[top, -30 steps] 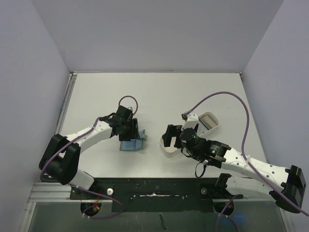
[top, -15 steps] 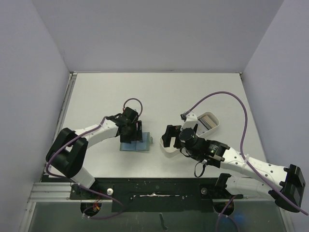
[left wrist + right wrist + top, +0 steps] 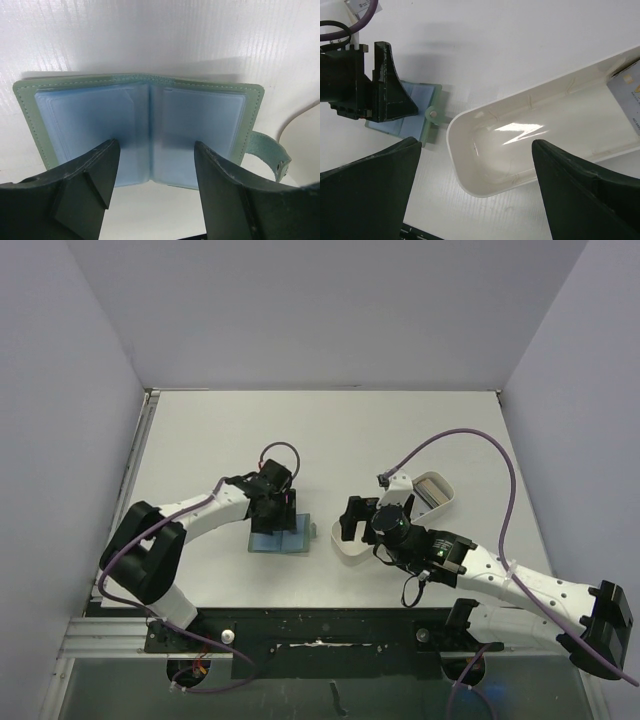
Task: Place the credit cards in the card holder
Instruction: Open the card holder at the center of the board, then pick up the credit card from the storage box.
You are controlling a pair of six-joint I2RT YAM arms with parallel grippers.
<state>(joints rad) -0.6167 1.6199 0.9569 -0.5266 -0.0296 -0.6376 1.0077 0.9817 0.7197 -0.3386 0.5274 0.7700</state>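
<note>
Left wrist view: left gripper (image 3: 155,150), jaws apart, sits over the open card holder (image 3: 90,120); right wrist view: right gripper (image 3: 475,145) gapes above the tray (image 3: 462,172).

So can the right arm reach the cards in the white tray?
Probably yes. The right gripper hangs open over the empty end of the tray, and the cards lie uncovered at its other end.

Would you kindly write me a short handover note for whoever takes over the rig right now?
Left gripper: open, over the card holder, which lies open, blue inside up.
Right gripper: open, empty, over the white tray's end nearest the holder.
Credit cards: at the tray's far end.
Done: holder open. Left: pick the cards and slot them in; none shows in it yet.
</note>
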